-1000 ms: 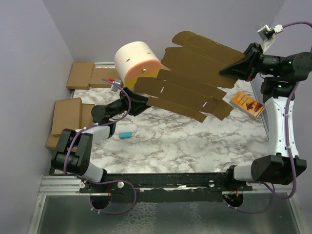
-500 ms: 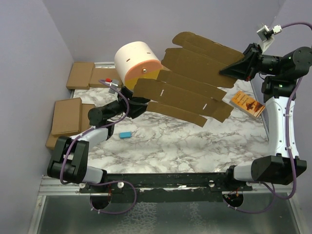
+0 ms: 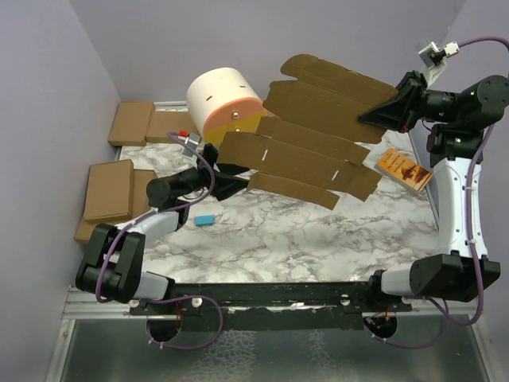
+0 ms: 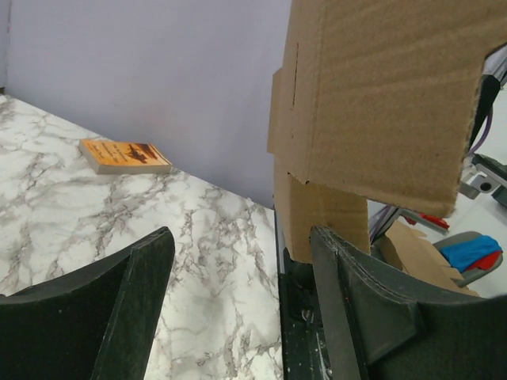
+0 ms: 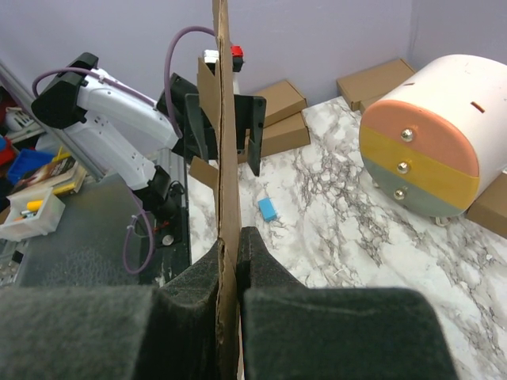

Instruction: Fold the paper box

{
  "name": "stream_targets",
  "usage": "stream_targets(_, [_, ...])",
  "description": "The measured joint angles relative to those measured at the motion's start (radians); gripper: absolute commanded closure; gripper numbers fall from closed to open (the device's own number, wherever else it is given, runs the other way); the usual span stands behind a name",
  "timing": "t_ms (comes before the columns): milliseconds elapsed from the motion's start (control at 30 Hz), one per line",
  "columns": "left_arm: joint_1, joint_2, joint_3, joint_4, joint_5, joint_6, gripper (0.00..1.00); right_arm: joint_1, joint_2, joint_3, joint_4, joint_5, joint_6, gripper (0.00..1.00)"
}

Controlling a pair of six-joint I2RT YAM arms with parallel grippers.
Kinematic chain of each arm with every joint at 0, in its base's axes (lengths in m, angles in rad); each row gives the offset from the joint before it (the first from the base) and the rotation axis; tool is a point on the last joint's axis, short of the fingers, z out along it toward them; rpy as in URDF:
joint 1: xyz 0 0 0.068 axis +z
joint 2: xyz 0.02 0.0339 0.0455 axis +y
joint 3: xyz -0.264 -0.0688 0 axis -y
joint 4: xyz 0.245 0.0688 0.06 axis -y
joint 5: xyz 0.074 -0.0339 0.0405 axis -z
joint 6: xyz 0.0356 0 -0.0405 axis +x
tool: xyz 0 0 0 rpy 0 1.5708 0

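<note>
The paper box (image 3: 314,147) is clamped aloft in the right pincer (image 3: 372,118); the left pincer (image 3: 232,183) is spread wide near its lower edge.

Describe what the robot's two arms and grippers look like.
The left arm and right arm have white shells and black joints, with purple cables running along them. The left gripper and right gripper have matte black, wedge-shaped fingers. Small green lights glow on the right arm.
</note>
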Motion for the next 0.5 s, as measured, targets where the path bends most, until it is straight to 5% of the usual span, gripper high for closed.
stream_targets(500, [-0.063, 0.024, 0.001, 0.0, -0.006, 0.001, 0.28, 0.0, 0.0, 0.0, 0.0, 0.0, -0.003, 0.99])
